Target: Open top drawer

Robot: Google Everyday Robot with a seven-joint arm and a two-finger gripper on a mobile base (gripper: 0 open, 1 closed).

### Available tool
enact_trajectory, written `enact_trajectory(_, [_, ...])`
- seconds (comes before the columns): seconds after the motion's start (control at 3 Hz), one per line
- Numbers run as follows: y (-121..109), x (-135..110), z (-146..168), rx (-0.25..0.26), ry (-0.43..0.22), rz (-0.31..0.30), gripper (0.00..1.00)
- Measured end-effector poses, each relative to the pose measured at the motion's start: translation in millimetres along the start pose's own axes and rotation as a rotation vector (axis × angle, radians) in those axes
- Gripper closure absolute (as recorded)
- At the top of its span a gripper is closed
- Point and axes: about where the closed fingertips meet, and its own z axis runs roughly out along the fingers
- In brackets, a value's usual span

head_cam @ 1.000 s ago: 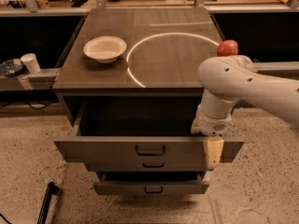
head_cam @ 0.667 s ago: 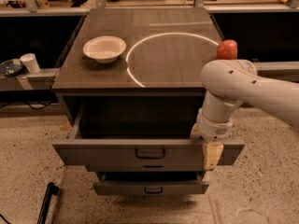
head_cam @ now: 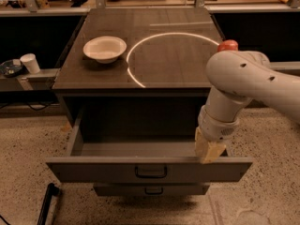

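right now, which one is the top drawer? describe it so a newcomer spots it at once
Find the dark-topped cabinet carrying a white bowl. Just under its top, the top drawer is pulled far out, with the robot's pincer at the right end of its front edge. Unlike the narrower drawer peeking out beneath it, its front is wider and taller.
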Motion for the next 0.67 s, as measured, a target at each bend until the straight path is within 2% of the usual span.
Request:
enact_trajectory(0.33, [7.2,-16.8,-29.1,0.053,-0.003,-0.049,0.63])
enact_trajectory(0.67, [2.9,-25.4,-50.8,0.110,-0.007,-0.077,0.63])
